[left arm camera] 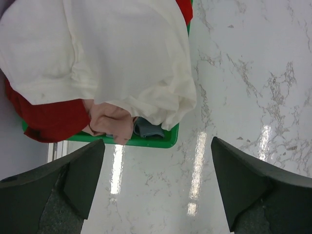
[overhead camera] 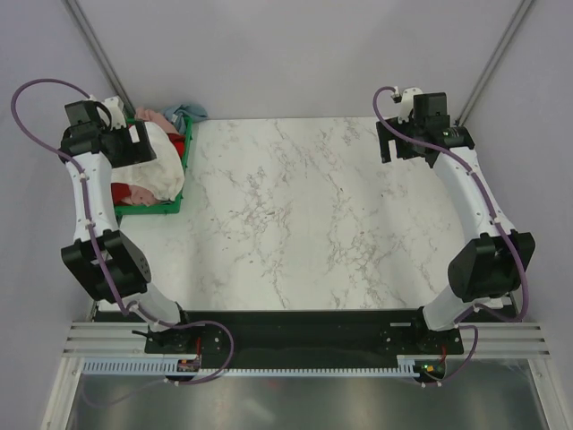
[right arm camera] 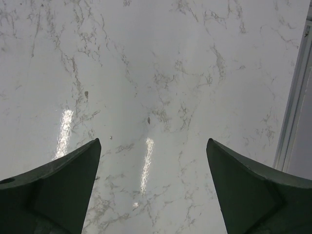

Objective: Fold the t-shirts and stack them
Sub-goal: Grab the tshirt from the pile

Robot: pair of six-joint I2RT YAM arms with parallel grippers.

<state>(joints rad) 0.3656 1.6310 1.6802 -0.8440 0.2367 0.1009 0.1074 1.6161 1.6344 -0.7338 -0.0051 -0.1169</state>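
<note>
The marble table (overhead camera: 295, 224) is lying bare across its middle, with nothing folded on it yet. At its far left corner the green crate (overhead camera: 152, 211) is holding all 4 shirts in 1 heap. The cream-white t-shirt (left arm camera: 117, 58) is sprawling over the top and spilling past the crate's rim toward the table. The red shirt (left arm camera: 48, 119) is bulging out beneath it, and the pink shirt (left arm camera: 109, 124) and pale blue shirt (left arm camera: 148, 129) are poking out at the near rim.

The likely trouble is a grab that is catching more than 1 layer. The cream cloth is draping over the others, so a deep pinch could be dragging the red or pink shirt out with it. A pull could also be tipping or sliding the light crate.

The left fingers (left arm camera: 73, 180) are spread wide, hanging above the crate's near edge, gripping nothing and touching no cloth. The right fingers (right arm camera: 58, 190) are equally wide apart, hovering empty over bare table at the far right, well apart from the shirts.
</note>
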